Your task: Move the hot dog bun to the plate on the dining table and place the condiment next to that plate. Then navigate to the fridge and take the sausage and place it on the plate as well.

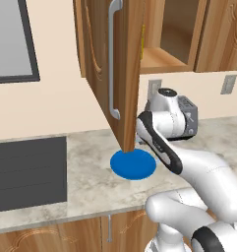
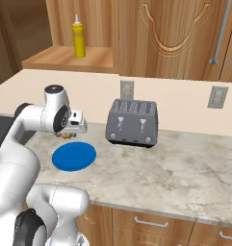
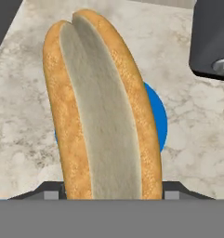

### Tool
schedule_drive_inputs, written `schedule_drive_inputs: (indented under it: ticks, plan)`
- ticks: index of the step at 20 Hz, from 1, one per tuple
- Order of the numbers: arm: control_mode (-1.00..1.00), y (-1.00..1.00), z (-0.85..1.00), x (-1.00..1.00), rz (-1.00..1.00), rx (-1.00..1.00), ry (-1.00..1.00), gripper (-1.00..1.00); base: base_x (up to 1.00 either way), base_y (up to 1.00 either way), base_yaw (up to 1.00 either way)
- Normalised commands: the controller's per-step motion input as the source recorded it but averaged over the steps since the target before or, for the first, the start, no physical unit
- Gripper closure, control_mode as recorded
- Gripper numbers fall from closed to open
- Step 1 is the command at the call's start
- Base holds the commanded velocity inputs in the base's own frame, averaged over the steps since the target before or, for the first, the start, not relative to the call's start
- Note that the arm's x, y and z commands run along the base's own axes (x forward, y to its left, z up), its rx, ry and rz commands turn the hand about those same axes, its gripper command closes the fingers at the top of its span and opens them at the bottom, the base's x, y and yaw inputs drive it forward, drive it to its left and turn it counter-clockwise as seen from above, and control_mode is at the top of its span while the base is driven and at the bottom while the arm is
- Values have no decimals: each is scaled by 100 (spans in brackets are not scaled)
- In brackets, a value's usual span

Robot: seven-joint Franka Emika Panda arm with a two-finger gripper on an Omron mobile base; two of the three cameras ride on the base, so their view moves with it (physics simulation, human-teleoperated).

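Observation:
In the hand view the hot dog bun (image 3: 102,107) stands up from between my fingers, golden-tan crust outside and pale cut side toward the camera. My gripper (image 3: 112,191) is shut on its lower end. From the right base view, the gripper (image 2: 69,133) hangs just above the counter with the bun (image 2: 67,136) under it, over the far edge of a plain blue plate (image 2: 74,156). The condiment (image 2: 78,36), a yellow squeeze bottle with a white nozzle, stands upright on an open cabinet shelf above. The dining table, the fridge and the sausage are out of view.
A grey toaster (image 2: 133,122) stands at the back of the marbled counter (image 2: 185,168), right of the blue plate (image 1: 133,164). An open wooden cabinet door (image 1: 115,64) hangs over the plate. A dark sink (image 1: 26,172) lies to the left.

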Motion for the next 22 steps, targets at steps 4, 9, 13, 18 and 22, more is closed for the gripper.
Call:
schedule_drive_inputs:
  ticks: [4,9,13,18,22]
  plan:
    - [-100,-26,80,-19,-4,0,4,100,0,0,0]
    - [100,-7,18,-1,-2,0,1,100,-24,0,-3]
    - [100,0,0,0,0,0,0,100,-100,-5,-11]
    - [100,0,0,0,0,0,0,100,-100,-6,-12]
    - [100,0,0,0,0,0,0,100,-79,-3,31]
